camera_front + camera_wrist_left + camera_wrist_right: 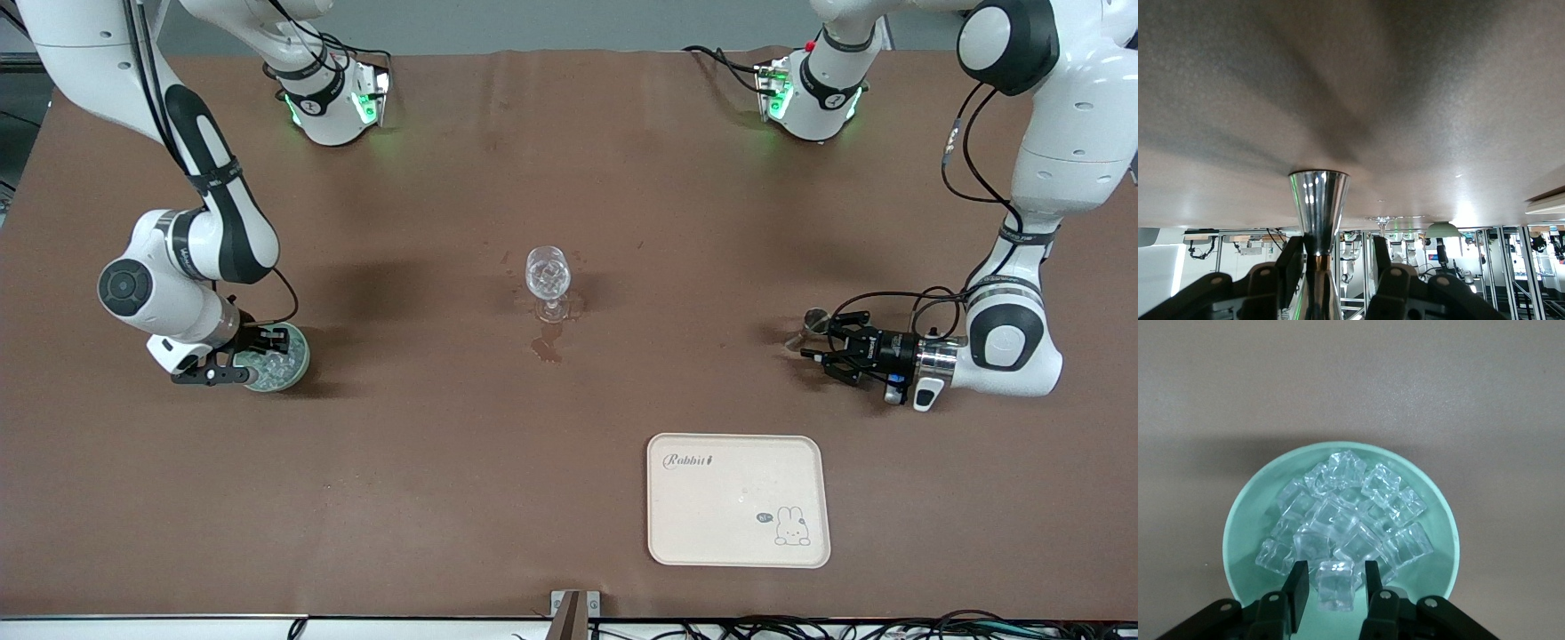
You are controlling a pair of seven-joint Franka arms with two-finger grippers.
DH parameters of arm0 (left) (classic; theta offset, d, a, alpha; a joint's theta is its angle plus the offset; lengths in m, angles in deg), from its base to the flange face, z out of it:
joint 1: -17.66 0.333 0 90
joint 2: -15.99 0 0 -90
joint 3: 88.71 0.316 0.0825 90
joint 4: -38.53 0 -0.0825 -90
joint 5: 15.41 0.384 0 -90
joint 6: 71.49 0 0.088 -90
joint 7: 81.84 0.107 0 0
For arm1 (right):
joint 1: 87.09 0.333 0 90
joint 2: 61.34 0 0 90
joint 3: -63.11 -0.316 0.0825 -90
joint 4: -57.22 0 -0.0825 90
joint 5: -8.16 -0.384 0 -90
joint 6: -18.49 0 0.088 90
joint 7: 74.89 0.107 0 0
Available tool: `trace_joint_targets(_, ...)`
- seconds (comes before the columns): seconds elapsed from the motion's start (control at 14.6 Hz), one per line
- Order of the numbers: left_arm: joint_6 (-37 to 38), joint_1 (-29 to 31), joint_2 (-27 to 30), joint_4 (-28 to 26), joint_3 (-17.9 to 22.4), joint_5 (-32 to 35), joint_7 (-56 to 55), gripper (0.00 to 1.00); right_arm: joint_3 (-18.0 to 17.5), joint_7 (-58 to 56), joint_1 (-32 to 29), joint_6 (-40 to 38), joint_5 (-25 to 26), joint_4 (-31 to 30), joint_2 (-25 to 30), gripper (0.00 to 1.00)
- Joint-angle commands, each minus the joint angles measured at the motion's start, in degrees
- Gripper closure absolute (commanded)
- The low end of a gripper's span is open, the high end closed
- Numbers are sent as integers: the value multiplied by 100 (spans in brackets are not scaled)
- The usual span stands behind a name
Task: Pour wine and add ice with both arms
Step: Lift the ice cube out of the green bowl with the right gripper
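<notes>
A clear stemmed glass [548, 274] stands at the table's middle. My right gripper [249, 360] [1335, 577] reaches down into a pale green bowl [300, 356] [1245, 540] heaped with ice [1348, 513], at the right arm's end. Its fingers are parted around one ice cube [1336, 587]. At the left arm's end my left gripper [813, 342] [1335, 250] lies level with the table, open around a silver metal jigger [815, 320] [1318, 200]. One finger [1290, 260] is against its waist and the other stands apart. Wine is out of view.
A dark wet stain [547, 348] lies on the brown tabletop just nearer the camera than the glass's foot. A cream rabbit-print tray [738, 533] sits near the front edge, toward the left arm's end. Both arm bases stand along the back edge.
</notes>
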Motion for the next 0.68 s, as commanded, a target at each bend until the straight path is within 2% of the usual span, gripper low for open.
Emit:
trace_joint_targets(0.0,77,-9,-22,27,2,244,74,52,-14,-95,-22,122,-122,-33,-48,58)
trace_joint_targets(0.34,95,-27,-13,27,2,281,74,55,-14,-104,-22,140,-122,-33,-56,58)
trace_joint_targets(0.62,147,-36,-13,36,-7,281,74,56,-14,-87,-22,254,-130,-42,-100,63)
